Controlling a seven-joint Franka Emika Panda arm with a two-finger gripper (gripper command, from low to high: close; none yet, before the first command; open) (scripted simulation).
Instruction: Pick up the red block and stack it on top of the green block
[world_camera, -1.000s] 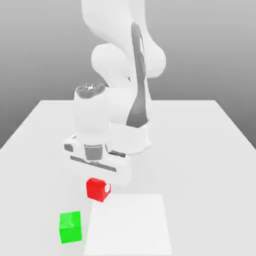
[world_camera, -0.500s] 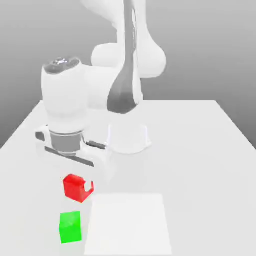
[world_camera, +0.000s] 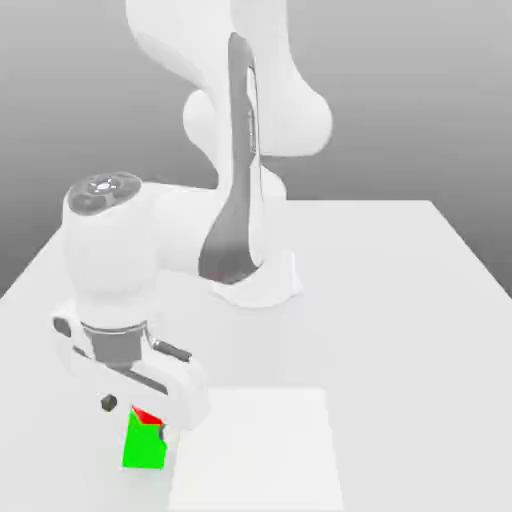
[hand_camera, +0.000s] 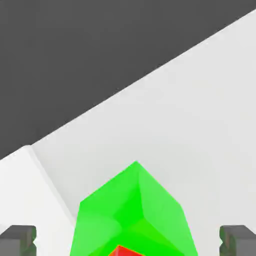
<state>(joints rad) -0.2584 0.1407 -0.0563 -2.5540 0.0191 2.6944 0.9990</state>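
The Panda arm (world_camera: 235, 150), glossy white with a dark grey strip along one link, is bent forward and down over the near part of the exterior view's left so that the hand is carried straight above the stacking spot. The worktop (world_camera: 400, 300) is a flat matte white slab, with a slightly brighter square patch (world_camera: 260, 450) marked on it near the front edge, just beside the blocks. The gripper (hand_camera: 128, 240) is pointed downward with its two dark, notched fingertips (hand_camera: 20, 239) spread wide on either side of the blocks and touching neither, as the hand view shows; nothing is gripped. The green block (world_camera: 143, 447), a plain matte cube with sharp edges, is seated on the worktop directly beneath the hand. The red block (world_camera: 146, 417), a matte cube of which a small corner is visible below the hand, is found at the top of the green one, between the spread fingers; it is judged to be resting on the green block's upper face, though how squarely it sits cannot be told. The placement is judged essentially complete, with withdrawal upward remaining.
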